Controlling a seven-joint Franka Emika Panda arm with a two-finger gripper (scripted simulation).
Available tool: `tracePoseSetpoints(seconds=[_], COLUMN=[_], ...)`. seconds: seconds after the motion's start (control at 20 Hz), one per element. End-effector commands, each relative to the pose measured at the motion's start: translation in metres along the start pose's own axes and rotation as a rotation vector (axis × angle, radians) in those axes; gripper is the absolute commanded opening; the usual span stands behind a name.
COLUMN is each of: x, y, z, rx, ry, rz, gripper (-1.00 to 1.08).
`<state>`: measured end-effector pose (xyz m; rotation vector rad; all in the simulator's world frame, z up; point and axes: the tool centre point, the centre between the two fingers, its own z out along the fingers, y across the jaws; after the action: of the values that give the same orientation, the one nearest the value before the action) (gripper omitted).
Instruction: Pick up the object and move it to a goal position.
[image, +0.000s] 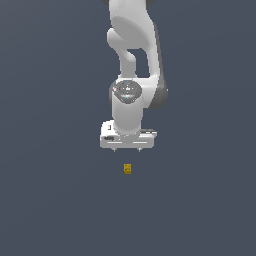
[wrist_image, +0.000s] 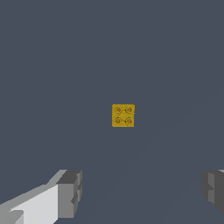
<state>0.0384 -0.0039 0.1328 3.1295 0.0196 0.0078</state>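
The object is a tiny yellow-orange block with faint dark marks, lying on the flat dark grey floor. In the wrist view it shows a square face with round dark marks. My white gripper hangs above the block with a clear gap between them, roughly in line with it. In the wrist view the gripper is open and empty. One grey fingertip and the other fingertip stand far apart, and the block lies beyond them, untouched.
The white arm rises from the gripper to the top of the exterior view. The dark grey floor fills the rest of both views. No goal marker shows.
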Motion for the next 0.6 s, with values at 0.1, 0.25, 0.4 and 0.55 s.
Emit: tracePoseSetpoints(seconds=[0.1,0.25,0.4,0.55], x=[0.019,0.028,0.035,0.039], y=[-0.001,-0.002,-0.003,-0.003], z=[0.024,0.038,0.049,0.056], rx=[0.004,0.007,0.009,0.011], ry=[-0.002,-0.003,-0.004,-0.005], rz=[0.001,0.002,0.003,0.004], gripper=[1.00,1.00,1.00,1.00])
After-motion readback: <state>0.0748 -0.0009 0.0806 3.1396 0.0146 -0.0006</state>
